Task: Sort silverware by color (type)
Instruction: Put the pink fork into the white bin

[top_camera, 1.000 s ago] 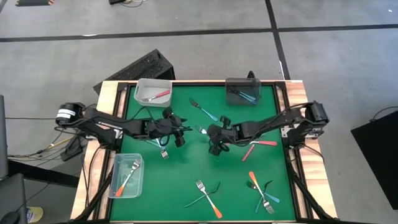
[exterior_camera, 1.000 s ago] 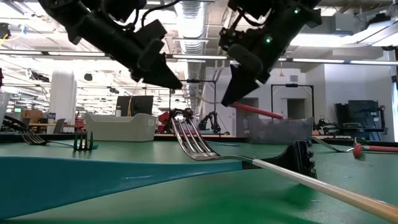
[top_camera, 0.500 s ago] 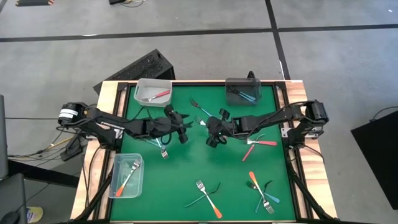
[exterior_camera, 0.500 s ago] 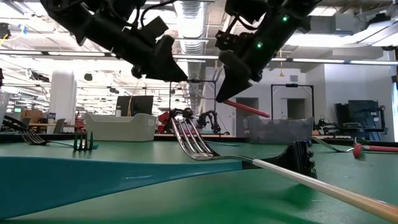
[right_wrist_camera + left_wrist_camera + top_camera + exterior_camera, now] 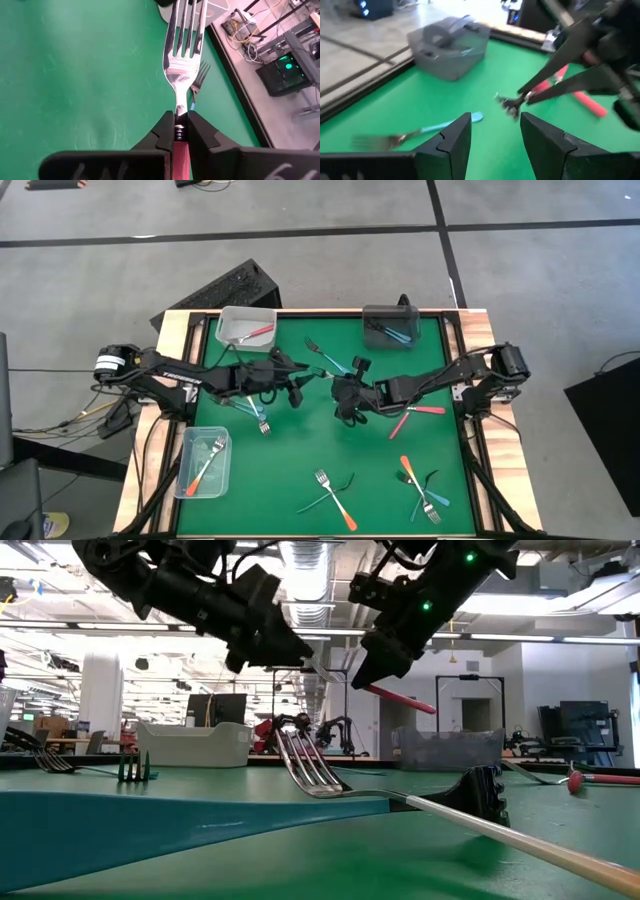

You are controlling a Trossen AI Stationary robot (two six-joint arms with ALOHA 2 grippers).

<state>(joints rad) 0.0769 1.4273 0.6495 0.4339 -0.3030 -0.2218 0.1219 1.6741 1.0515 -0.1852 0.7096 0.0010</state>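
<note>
My right gripper hangs over the middle of the green mat, shut on a fork with a silver head and a pink-red handle. My left gripper faces it from the table's left, open. Its fingers stand just short of the fork's tines and touch nothing. Other silverware lies on the mat: a blue fork, another blue fork under my left arm, two red utensils and a mixed orange and blue lot near the front edge. My right gripper pinches the fork between its two fingers at the neck, where the metal head joins the pink handle. The fork lies across the fingers, head pointing ahead toward my left gripper and handle running back between them. It is lifted clear of the mat, slanting up toward its head.
A white bin at the far left holds a red utensil. A dark grey bin at the far right holds blue ones. A clear bin at the near left holds an orange fork. An orange fork lies near the front.
My right gripper has rolled its wrist and turned the held fork, keeping its hold in about the same place. My left gripper has rolled too and edged toward the fork's head, staying open.
</note>
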